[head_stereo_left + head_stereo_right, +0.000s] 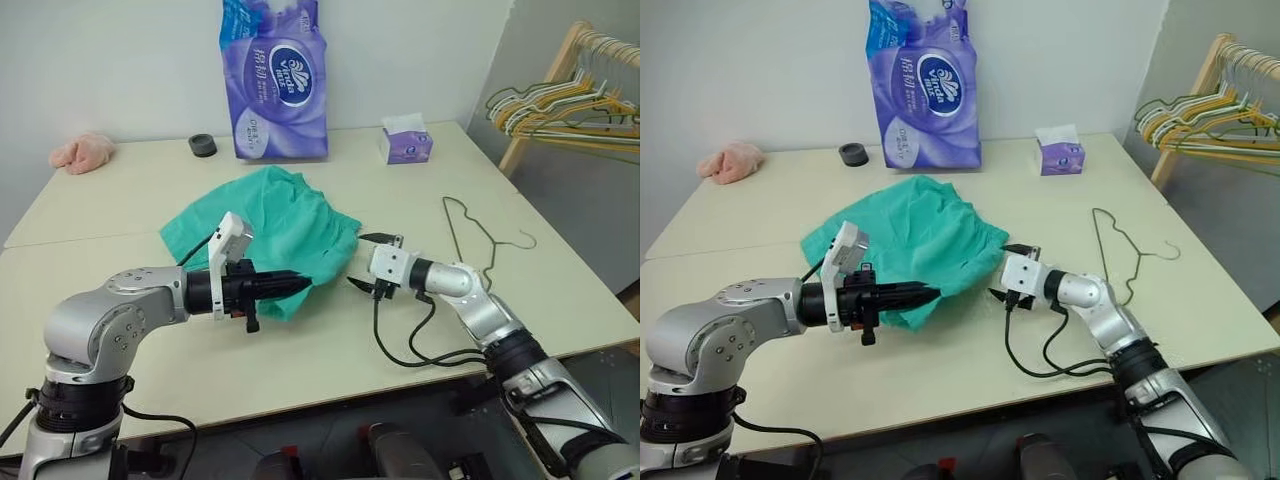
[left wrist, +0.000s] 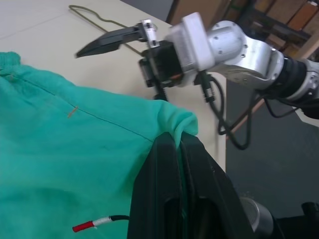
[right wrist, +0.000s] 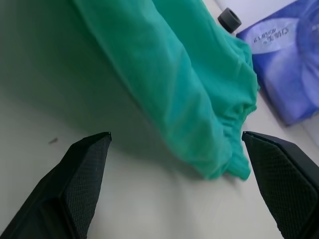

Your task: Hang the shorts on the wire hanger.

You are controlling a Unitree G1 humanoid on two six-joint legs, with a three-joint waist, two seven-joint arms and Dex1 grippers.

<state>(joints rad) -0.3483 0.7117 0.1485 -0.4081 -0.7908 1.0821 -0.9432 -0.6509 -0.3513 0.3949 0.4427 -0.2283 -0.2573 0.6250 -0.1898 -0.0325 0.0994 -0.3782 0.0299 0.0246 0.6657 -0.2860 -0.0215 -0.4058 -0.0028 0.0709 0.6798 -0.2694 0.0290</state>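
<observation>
Cream worktop [image 1: 120, 290] against a white wall, and the teal shorts [image 1: 270, 225] lie rumpled in the middle. Left tool [image 1: 300, 283] is clamped tight on their near edge, fabric lifted off the surface. Right tool [image 1: 366, 262] gapes wide just beside the shorts, gripping nothing. Wire hanger [image 1: 480, 240] lies flat to the right, apart.

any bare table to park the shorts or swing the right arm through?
Bare table lies between the pink cloth and the shorts, along the near edge beneath both grippers, and right of the wire hanger. Crowded: the back edge with the tissue pack, black ring and tissue box.
</observation>
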